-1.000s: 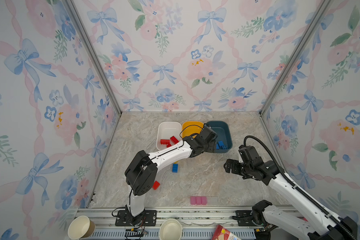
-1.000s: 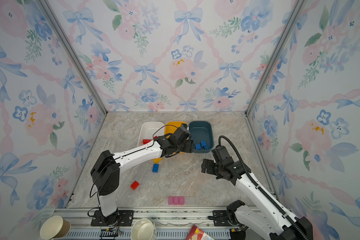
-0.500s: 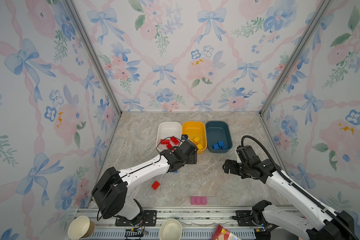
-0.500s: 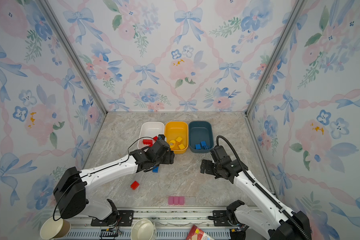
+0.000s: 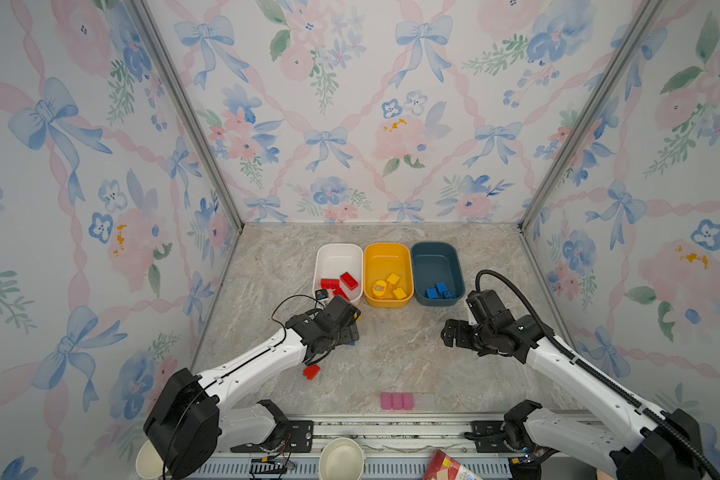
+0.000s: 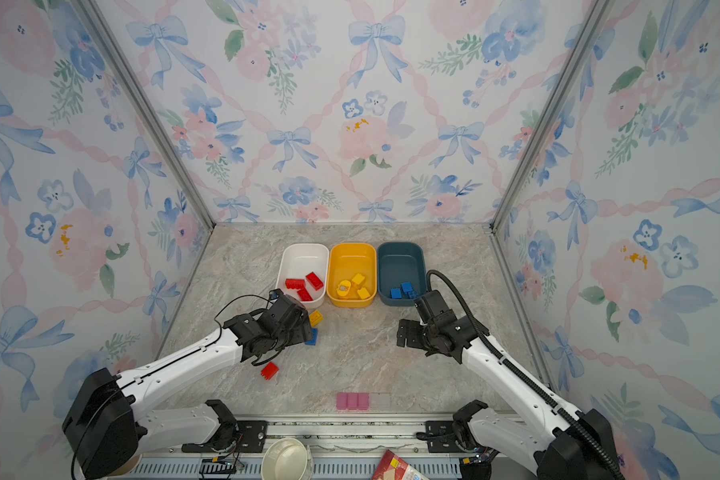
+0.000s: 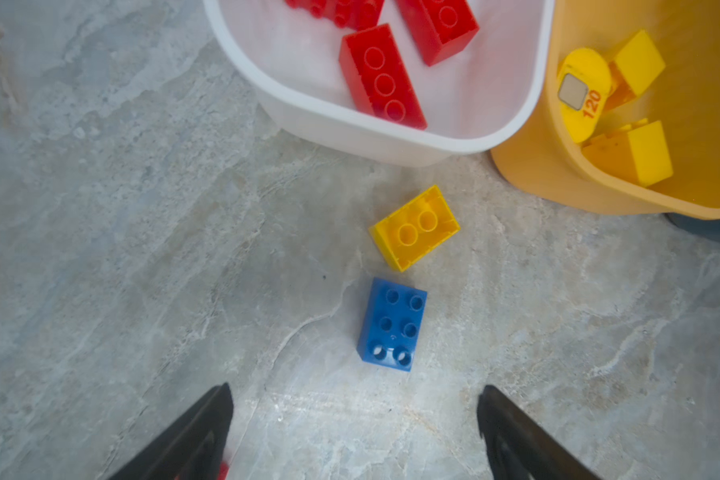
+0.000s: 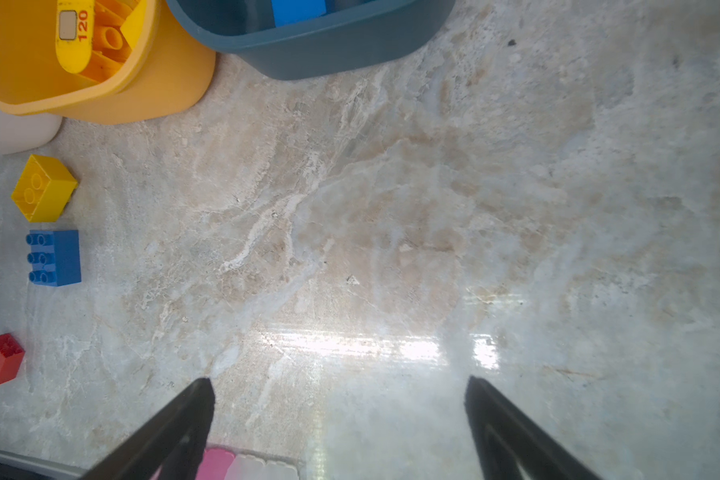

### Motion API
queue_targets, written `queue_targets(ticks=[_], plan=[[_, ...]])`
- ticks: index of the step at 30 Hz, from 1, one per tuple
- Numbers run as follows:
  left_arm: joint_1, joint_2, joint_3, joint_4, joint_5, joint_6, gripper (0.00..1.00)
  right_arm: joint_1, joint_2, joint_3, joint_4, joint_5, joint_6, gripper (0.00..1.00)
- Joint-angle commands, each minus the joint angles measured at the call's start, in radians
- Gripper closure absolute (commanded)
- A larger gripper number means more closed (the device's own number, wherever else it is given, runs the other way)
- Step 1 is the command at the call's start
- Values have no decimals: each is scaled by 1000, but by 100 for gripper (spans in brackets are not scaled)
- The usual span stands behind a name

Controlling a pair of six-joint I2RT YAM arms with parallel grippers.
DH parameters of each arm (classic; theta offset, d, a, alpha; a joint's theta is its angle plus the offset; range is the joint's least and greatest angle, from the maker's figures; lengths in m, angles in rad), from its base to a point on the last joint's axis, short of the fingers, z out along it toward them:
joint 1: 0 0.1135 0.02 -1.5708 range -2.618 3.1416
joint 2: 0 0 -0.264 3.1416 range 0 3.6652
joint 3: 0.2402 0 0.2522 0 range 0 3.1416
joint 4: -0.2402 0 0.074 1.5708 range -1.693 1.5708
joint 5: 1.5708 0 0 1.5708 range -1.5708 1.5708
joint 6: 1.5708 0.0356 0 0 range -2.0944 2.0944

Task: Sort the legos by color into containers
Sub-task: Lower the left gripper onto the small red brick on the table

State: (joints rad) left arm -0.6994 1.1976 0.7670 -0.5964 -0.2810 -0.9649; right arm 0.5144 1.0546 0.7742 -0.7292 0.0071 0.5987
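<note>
Three containers stand in a row at the back: a white one holding red legos, a yellow one holding yellow legos, and a teal one holding blue legos. Loose on the table in front of the white container lie a yellow lego, a blue lego and, nearer the front, a red lego. My left gripper hovers open just short of the blue lego, nothing between its fingers. My right gripper is open and empty over bare table, right of centre.
A pale-pink segmented strip lies near the front edge. Two paper cups and a red packet sit on the front rail. Flowered walls close in the left, back and right sides.
My left arm drew back from over the yellow container to the loose legos in front of the white one, and its jaws opened wider. The right arm hardly moved.
</note>
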Motion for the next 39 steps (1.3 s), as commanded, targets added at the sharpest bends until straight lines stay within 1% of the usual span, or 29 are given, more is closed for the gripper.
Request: queue_targets(ticks=[1,6,8,15,20,28,32,39], plan=[[28,-45,-40,-77,17,-77,3,12,7,27,4,2,-5,3],[56,-89,-77,-111,52,-149,3,12,11,20,8,1,-5,3],[64,-98,-124,-124,69,-180,3,12,13,18,11,-1,-7,3],[76,-130,-173,-171,113,-262,5,13,20,19,16,-2,-14,3],[105,-165,-220,-176,130,-305,7,12,27,14,27,-5,-14,3],[142,-139,-227,-171,146,-307,13,12,44,21,34,-9,-20,3],[146,-118,-230,-169,161,-307,17,12,48,22,37,-10,-17,3],[146,-119,-263,-160,175,-320,19,12,51,19,40,-11,-17,3]])
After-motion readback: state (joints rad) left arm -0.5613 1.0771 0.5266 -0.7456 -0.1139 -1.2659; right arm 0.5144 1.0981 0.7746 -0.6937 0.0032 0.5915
